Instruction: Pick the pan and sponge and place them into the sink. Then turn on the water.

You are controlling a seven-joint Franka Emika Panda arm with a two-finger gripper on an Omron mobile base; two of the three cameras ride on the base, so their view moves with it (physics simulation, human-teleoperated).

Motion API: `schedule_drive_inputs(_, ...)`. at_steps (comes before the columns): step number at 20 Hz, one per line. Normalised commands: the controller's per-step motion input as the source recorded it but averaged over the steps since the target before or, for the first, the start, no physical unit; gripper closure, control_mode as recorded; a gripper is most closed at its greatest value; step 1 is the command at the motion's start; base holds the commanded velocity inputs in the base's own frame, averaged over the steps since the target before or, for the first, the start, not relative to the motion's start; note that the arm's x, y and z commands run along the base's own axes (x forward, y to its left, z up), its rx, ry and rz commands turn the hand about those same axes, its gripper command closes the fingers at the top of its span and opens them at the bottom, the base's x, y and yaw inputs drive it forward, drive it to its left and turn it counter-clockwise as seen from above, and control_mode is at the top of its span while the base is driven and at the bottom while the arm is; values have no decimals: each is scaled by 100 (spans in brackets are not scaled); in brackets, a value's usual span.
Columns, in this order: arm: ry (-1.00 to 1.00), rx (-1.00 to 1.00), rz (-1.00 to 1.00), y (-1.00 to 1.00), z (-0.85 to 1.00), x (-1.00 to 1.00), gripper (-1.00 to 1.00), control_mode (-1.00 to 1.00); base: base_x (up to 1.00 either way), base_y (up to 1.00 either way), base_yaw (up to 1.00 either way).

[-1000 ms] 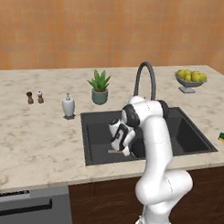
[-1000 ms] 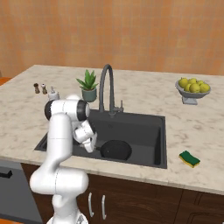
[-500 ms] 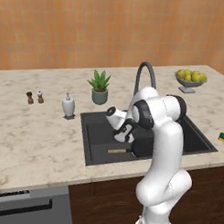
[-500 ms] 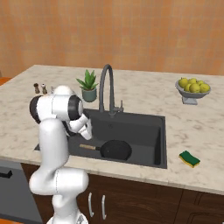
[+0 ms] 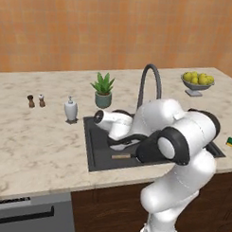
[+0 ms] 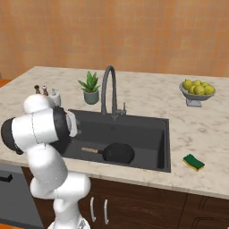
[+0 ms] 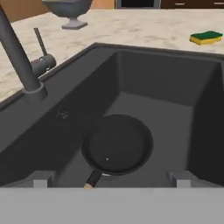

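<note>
Beige marble with grey veining covers the bench (image 6: 192, 134), which runs in front of a wall of warm orange tiles; dark brown cabinet doors sit below it, with a grey appliance front at the left. No brand, label or writing can be read anywhere.

The sink (image 6: 134, 127) is let into the bench, its arched faucet (image 6: 108, 89) at the back edge. The pan (image 6: 117, 153) lies flat on the basin floor, wooden handle pointing left. The sponge (image 6: 193, 163) rests on the bench to the right of the sink, near the front edge, well apart from the pan.

The tool (image 7: 109, 178) hovers above the basin, its two tips spread wide with nothing between them.

A potted plant (image 6: 90, 86), a white bottle (image 5: 70, 109), two small shakers (image 5: 36, 101) and a bowl of yellow-green fruit (image 6: 197, 91) also stand on the bench.
</note>
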Motion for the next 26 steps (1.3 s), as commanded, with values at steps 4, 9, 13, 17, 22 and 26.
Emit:
schedule_drive_inputs(4,-16,-28,0,41,82,-90,-100,-100,0,0,0)
schedule_drive_inputs(9,-38,0,0,1,36,-99,-100,-100,0,0,0)
schedule_drive_inputs(13,-23,15,3,-38,76,-88,-100,-100,0,0,0)
schedule_drive_inputs(17,-10,26,4,-62,79,-78,-100,-100,0,0,0)
schedule_drive_inputs(22,-11,25,3,-67,88,-78,-100,-100,0,0,0)
schedule_drive_inputs(26,-20,21,1,-67,99,-93,-100,-100,0,0,0)
